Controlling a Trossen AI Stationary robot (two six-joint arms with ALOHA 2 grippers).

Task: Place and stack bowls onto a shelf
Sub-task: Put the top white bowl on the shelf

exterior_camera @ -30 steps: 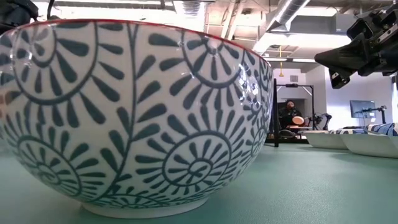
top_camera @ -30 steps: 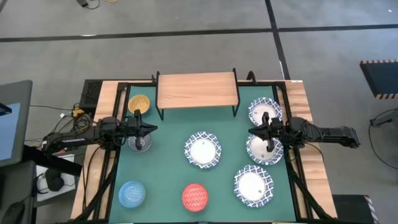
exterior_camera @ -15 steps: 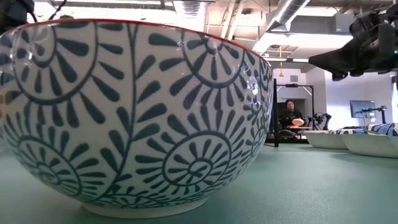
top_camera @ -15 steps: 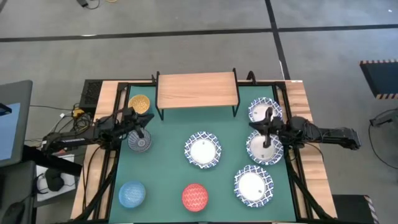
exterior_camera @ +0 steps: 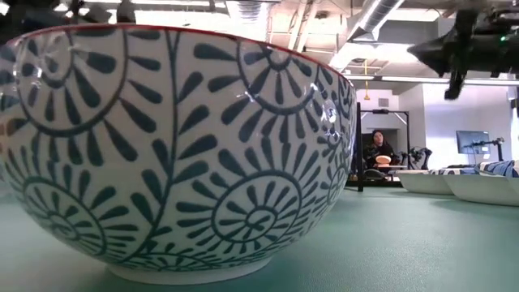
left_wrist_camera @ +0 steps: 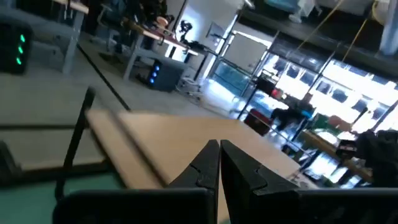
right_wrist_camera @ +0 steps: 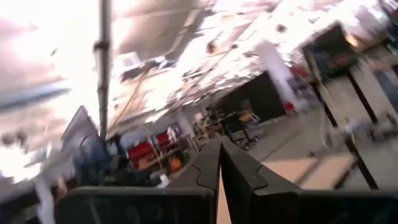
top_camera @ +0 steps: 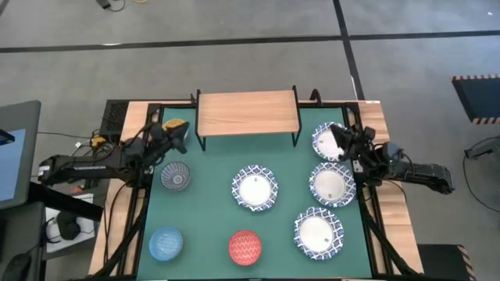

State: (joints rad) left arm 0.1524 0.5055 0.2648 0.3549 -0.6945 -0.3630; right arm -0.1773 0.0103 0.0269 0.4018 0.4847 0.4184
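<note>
Eight bowls sit on my green table [top_camera: 285, 195]; none is on the shelf [top_camera: 248, 113]. My left gripper [top_camera: 181, 133], fingers pressed together and empty, hovers over the yellow-orange bowl [top_camera: 173, 124], just beside the shelf's left end. My right gripper [top_camera: 337, 134], also closed and empty, hangs above the rearmost white bowl [top_camera: 324, 140].

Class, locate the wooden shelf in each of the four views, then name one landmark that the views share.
High view: wooden shelf, top centre.
Low view: not in it.
Left wrist view: pale board behind the left tool.
Right wrist view: cannot tell.
Shared landmark: the shelf's black leg.
</note>
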